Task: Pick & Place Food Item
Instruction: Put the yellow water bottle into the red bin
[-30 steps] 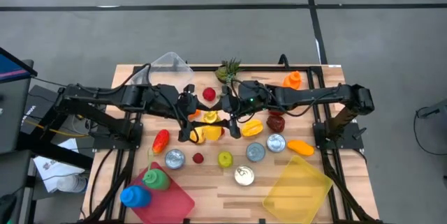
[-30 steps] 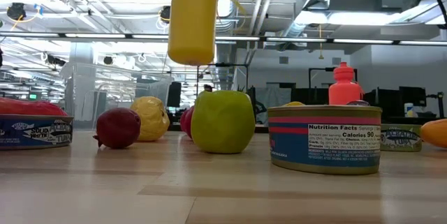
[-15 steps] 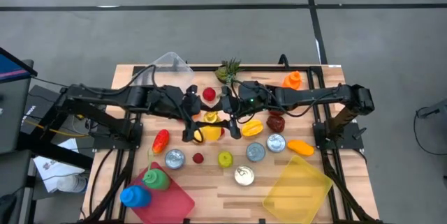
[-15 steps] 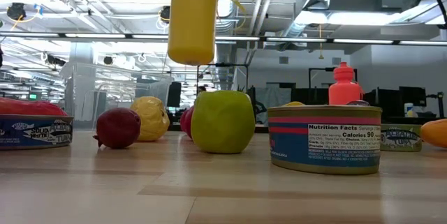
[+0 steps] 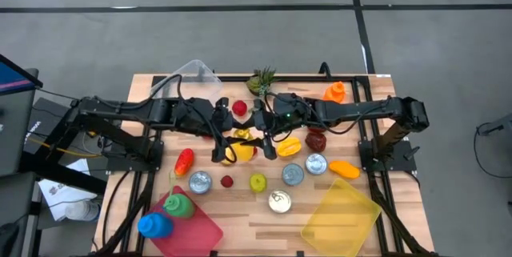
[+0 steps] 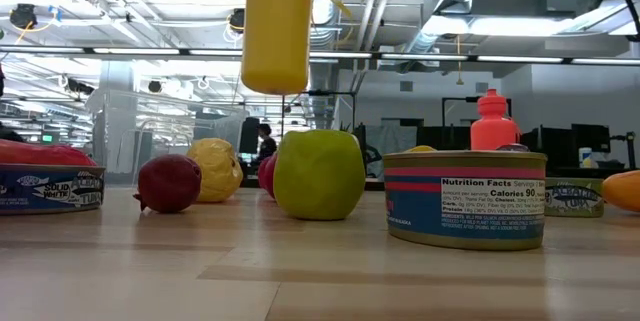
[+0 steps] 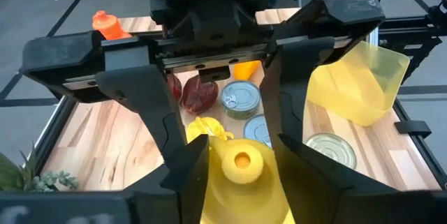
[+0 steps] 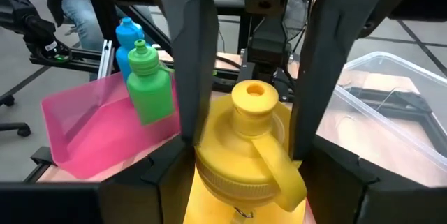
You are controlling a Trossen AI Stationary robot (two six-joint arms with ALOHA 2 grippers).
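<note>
A yellow squeeze bottle (image 5: 242, 151) with a flip-cap hangs upright high above the table's middle; the low view shows its lower body (image 6: 277, 26) well clear of the fruit. My right gripper (image 8: 248, 140) reaches in from the table's right and is shut on it. My left gripper (image 7: 243, 175) reaches in from the table's left, opposite the right one, and its fingers lie against the bottle too. The two grippers (image 5: 226, 146) (image 5: 262, 141) face each other across it. My left gripper has the bottle's upper body (image 7: 216, 175), just below the cap, between its two fingers. It comes nearly level from the table's left, tipped slightly down. The bottle stands upright, lifted clear. My right gripper pinches the bottle's shoulder (image 8: 209, 161) below the open flip-cap between its two fingers. It comes nearly level from the table's right. The bottle hangs upright, clear of the table.
Below lie cans (image 5: 200, 182) (image 5: 293, 174) (image 5: 279, 201), a green apple (image 5: 258, 182), a lemon (image 6: 215, 169) and red fruit (image 5: 227, 181). A pink bin (image 5: 200, 229) with a green bottle and a blue one sits near left, a yellow bin (image 5: 340, 213) near right, a clear bin (image 5: 192, 71) far left.
My left gripper has gone a little toward the table's right, up to the yellow bottle, and its fingers have drawn together onto it. The right gripper and the bottle have kept still.
</note>
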